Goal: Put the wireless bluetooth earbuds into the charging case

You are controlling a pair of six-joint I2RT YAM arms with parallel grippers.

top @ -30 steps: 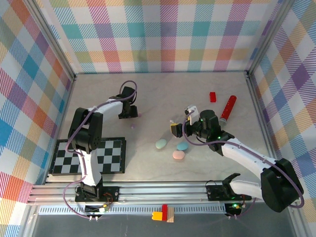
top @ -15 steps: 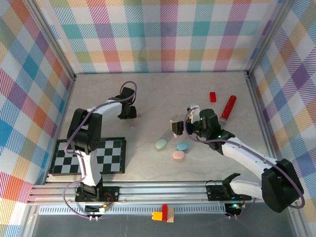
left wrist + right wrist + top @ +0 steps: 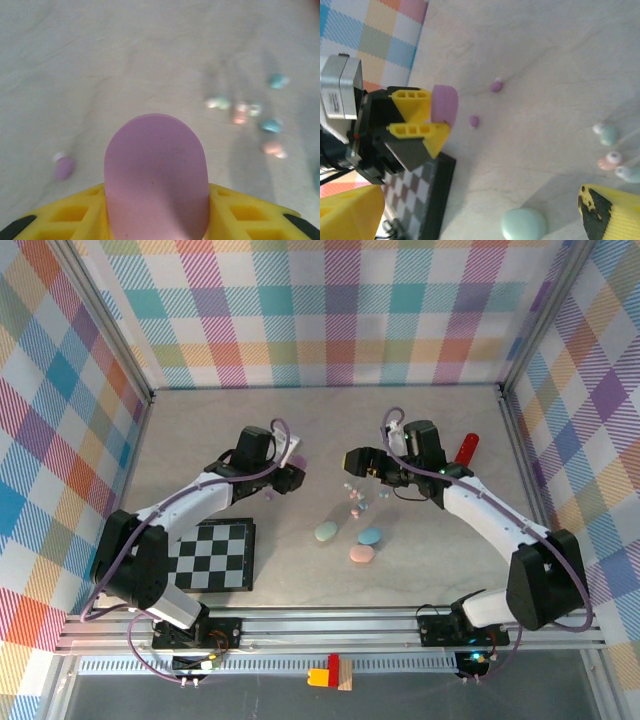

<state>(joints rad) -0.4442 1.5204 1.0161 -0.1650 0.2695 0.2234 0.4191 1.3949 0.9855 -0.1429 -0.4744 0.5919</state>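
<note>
Earbuds (image 3: pixel 356 498), tiny pastel plastic ones in pink, mint and blue, lie scattered loose on the pale marbled table (image 3: pixel 200 440), right in the middle of the field, just on the near side of the right gripper (image 3: pixel 354 458) and outside every case. Two purple buds (image 3: pixel 495 85) sit off on their own, closer to the left gripper (image 3: pixel 289 476). And the left gripper has a catch: its yellow fingers (image 3: pixel 235 215) are clamped on the lilac oval plastic case (image 3: pixel 156 175), whose rounded end pokes forward from between them. Over to the right gripper: jaws spread wide, nothing between them, hanging above the table facing its partner. Nearer the arm bases, three more on the surface: the mint oval case (image 3: pixel 326 531), the blue oval case (image 3: pixel 371 536) beside it, and the pink oval case (image 3: pixel 362 554) just below the blue. A black-and-white checkerboard mat (image 3: pixel 215 555) lies on the left, and a red plastic cylinder (image 3: pixel 466 448) peeks out beyond the right arm
</note>
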